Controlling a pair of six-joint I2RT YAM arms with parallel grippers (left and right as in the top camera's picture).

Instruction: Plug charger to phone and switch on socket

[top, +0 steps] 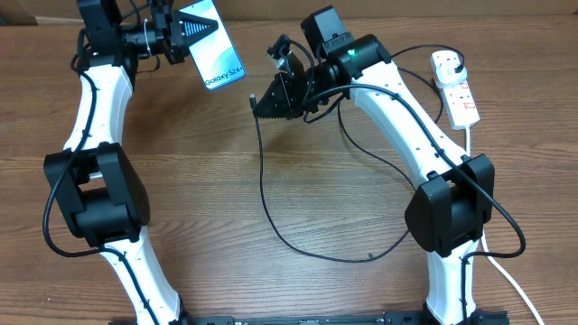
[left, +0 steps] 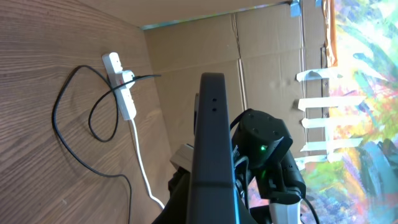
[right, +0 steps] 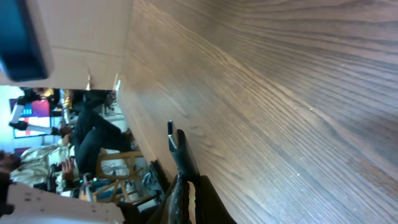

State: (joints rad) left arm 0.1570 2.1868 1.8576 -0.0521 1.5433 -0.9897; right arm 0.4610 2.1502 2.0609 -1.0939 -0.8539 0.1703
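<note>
Two grippers were both occupied. On the left, my left gripper (top: 183,36) was closed on the phone (top: 215,50), holding it lifted above the table (top: 226,271) at the far left. The phone was slim, with a black frame and a pale blue gradient screen. The short edge lettered "Galaxy S24" faced my other arm. In the left wrist view its black edge showed small openings, but I could not tell which was the port.

Near the centre, my right gripper (top: 266,101) pinched the charger (top: 264,181) just behind its tiny connector tip, apart from the phone. The thin black cable hung down and looped loosely across the wood.

As I judged it, mating them well meant holding the phone steady, lining the tip squarely with the lettered edge, and pushing straight along its axis, leaving the loop slack.

Far right lay the socket (top: 454,90), white, red-labelled, a white plug apparently seated in it. I could not make out its switch.
</note>
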